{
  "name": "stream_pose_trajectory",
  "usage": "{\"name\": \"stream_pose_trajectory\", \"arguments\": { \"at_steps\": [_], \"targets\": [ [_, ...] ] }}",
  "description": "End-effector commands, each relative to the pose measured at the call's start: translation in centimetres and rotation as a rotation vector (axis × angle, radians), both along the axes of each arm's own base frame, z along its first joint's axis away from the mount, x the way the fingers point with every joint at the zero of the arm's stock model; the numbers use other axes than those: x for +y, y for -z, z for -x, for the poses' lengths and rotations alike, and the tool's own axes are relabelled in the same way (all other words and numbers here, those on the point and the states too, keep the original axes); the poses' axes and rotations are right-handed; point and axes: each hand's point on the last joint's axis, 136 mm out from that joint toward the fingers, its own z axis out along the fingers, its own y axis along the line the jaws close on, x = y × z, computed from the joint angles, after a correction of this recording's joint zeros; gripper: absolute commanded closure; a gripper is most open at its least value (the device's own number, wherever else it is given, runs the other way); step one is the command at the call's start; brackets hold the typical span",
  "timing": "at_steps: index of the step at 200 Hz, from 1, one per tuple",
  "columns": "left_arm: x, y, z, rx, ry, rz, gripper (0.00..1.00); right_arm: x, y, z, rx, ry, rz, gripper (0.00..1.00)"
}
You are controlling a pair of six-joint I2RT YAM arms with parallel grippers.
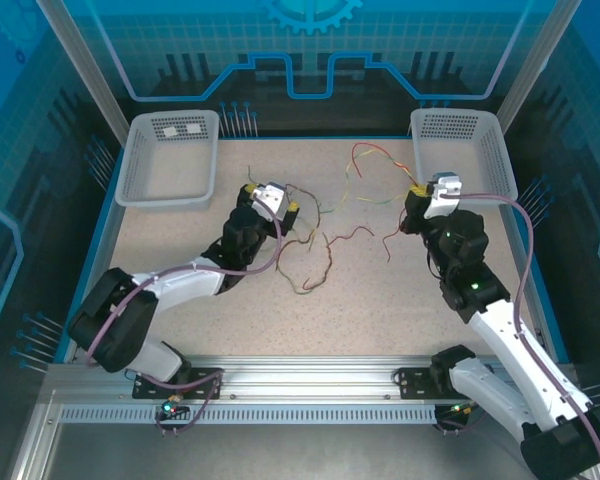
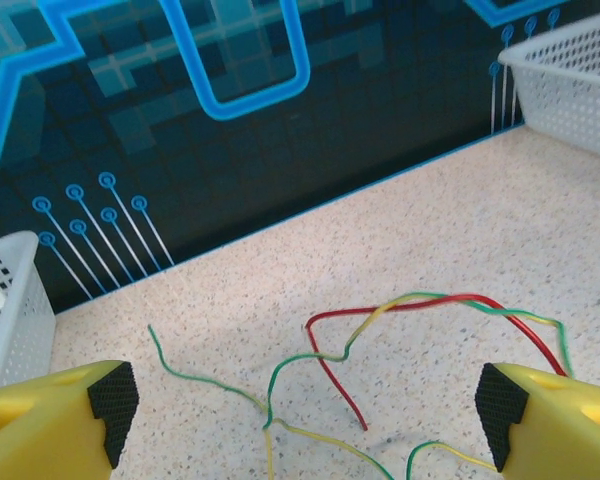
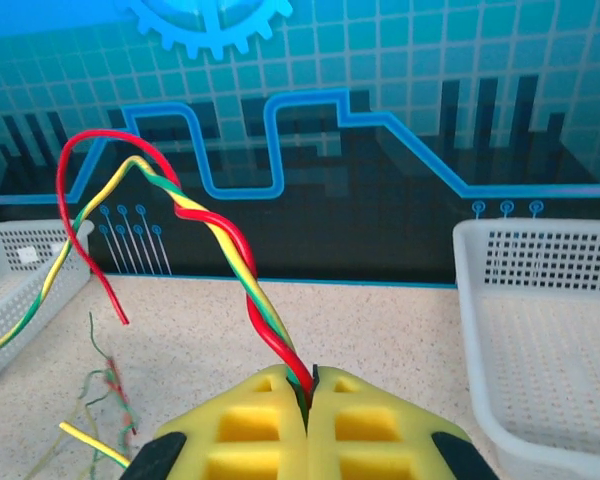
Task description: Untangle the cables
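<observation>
The cables lie spread over the middle of the speckled table. A twisted red and yellow-green pair [image 3: 242,262] rises from my right gripper [image 3: 311,385], which is shut on it; from above the pair loops [image 1: 365,152] back and left of that gripper [image 1: 417,190]. My left gripper [image 2: 305,415] is open above the table, its yellow fingers [image 2: 50,425] wide apart. Green-yellow wire [image 2: 280,375] and a red wire end [image 2: 340,390] lie on the table ahead of it, touching neither pad. A wavy red wire [image 1: 346,236] and a small tangle [image 1: 306,272] lie between the arms.
A white mesh basket [image 1: 132,170] stands at the back left and another [image 1: 502,150] at the back right, close beside my right gripper. A dark blue patterned wall closes the back of the table.
</observation>
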Motion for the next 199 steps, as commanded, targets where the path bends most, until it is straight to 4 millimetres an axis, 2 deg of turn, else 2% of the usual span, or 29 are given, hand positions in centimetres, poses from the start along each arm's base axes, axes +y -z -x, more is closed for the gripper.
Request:
{"name": "stream_pose_trajectory", "arguments": {
  "at_steps": [1, 14, 27, 52, 63, 74, 98, 119, 144, 171, 199],
  "targets": [
    [-0.1, -4.9, 2.1, -0.096, 0.055, 0.128, 0.11, 1.8, -1.5, 1.2, -0.074, -0.110, 0.029, 1.00],
    [-1.2, -7.6, 4.0, -0.128, 0.166, 0.189, 0.13, 4.2, -1.1, 2.1, -0.118, -0.249, 0.068, 1.00],
    [-2.4, -10.1, 6.2, -0.153, 0.295, 0.238, 0.15, 5.8, -0.5, 2.6, -0.128, -0.321, 0.096, 1.00],
    [-4.1, -13.0, 10.4, -0.153, 0.532, 0.285, 0.16, 8.0, 1.2, 3.0, -0.138, -0.429, 0.164, 1.00],
    [-4.5, -13.7, 12.0, -0.129, 0.625, 0.312, 0.17, 8.3, 2.2, 2.7, -0.118, -0.434, 0.171, 1.00],
    [-4.5, -14.1, 13.3, -0.094, 0.708, 0.351, 0.17, 8.5, 2.2, 2.7, -0.148, -0.446, 0.174, 1.00],
    [-4.8, -13.3, 15.0, 0.005, 0.882, 0.396, 0.18, 9.0, 2.3, 3.1, -0.187, -0.477, 0.169, 1.00],
    [-5.5, -11.6, 15.5, 0.033, 0.945, 0.385, 0.18, 9.2, 1.9, 3.2, -0.192, -0.489, 0.162, 1.00],
    [-6.2, -9.6, 14.2, 0.097, 0.943, 0.392, 0.15, 9.7, 1.2, 3.8, -0.204, -0.531, 0.145, 1.00],
    [-6.8, -9.2, 13.0, 0.086, 0.944, 0.402, 0.15, 9.8, 0.8, 4.2, -0.214, -0.542, 0.129, 1.00],
    [-7.2, -8.8, 12.1, 0.076, 0.944, 0.406, 0.23, 9.6, 0.5, 4.5, -0.214, -0.538, 0.116, 1.00]
  ]
}}
